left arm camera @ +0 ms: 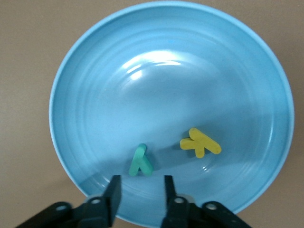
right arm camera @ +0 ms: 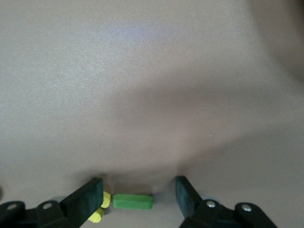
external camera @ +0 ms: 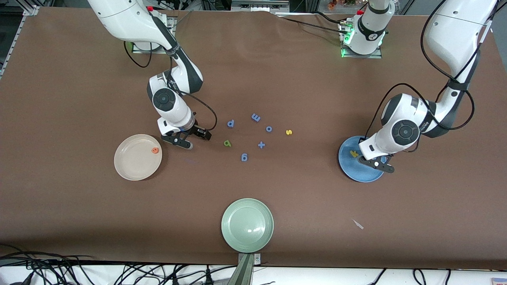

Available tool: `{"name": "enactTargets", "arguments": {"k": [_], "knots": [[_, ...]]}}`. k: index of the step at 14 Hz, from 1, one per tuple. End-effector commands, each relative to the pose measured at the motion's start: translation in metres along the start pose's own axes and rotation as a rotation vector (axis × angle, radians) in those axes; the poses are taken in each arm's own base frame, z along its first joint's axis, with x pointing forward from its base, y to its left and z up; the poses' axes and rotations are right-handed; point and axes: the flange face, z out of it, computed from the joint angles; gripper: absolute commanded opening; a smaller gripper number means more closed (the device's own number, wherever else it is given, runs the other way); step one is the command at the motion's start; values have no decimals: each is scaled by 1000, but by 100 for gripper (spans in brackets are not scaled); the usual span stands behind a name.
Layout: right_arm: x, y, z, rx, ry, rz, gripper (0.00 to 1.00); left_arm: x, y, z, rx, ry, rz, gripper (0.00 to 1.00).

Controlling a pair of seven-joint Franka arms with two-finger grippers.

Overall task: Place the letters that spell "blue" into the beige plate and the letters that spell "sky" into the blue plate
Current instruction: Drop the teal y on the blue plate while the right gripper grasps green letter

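**A:** How should the left gripper (left arm camera: 141, 192) finish over the blue plate (external camera: 358, 174)?

**B:** Its fingers stand a little apart with nothing between them, and the teal y (left arm camera: 141, 160) lies flat in the plate just beside the fingertips, near the yellow k (left arm camera: 200, 142). I'd lift straight up so a finger doesn't drag the y back out (foam letters are light). The yellow s (external camera: 288, 132) sits on the table, well apart, toward the middle.

**A:** And the right gripper (right arm camera: 139, 192)?

**B:** Low at the table beside the beige plate (external camera: 130, 166), jaws spread. A thin green l (right arm camera: 133, 201) lies between the fingers, with a yellow letter (right arm camera: 100, 208) touching one finger (likely the u). Close on the l alone, square across its width. The orange e (external camera: 155, 150) is in the beige plate; the green b (external camera: 227, 143) waits near the periwinkle letters (external camera: 244, 157).
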Motion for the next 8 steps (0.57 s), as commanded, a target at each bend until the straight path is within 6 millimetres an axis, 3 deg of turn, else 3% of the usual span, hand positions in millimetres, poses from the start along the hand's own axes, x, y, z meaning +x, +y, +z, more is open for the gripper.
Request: {"name": "enactTargets", "arguments": {"k": [1,5,8], "knots": [[-3,6,10,-13,6,-14,70,3,5,-15,22,20,22,100],[-11,10,-21,-42,-23,9,65,16,60,-59,18,9,20,100],[-6,9,-38,-49,-40,29,66,22,119,-78,-22,33,-18,100]]}}
